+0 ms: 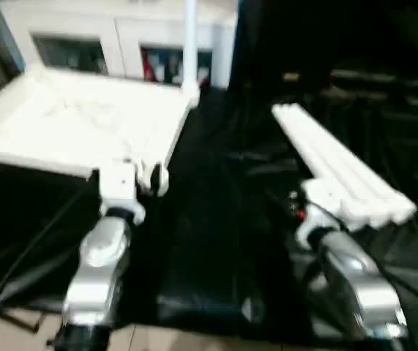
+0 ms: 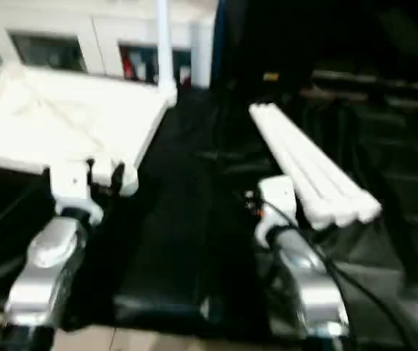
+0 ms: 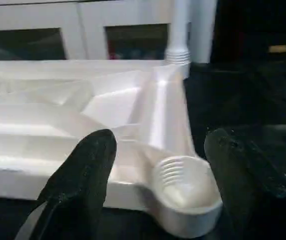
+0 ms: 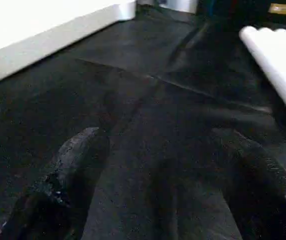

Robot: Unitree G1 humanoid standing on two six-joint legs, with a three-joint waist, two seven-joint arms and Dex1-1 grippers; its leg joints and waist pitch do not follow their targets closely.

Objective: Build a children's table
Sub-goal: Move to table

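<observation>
The children's table lies upside down at the left of the black cover, its white ribbed underside (image 1: 84,121) facing up. One white leg (image 1: 190,44) stands upright in the far right corner socket. My left gripper (image 3: 160,142) is open at the near right corner, with its black fingers (image 3: 85,175) on either side of the empty ribbed socket (image 3: 185,185), not gripping it. Loose white legs (image 1: 340,164) lie side by side on the right. My right gripper (image 4: 168,135) is open and empty over the cover, just left of the legs' near ends.
The black-covered work table (image 1: 216,241) carries everything, and its front edge is close to me with pale floor (image 1: 18,329) below. A white cabinet with glass doors (image 1: 121,36) stands behind. A dark cable (image 1: 33,248) runs by my left forearm.
</observation>
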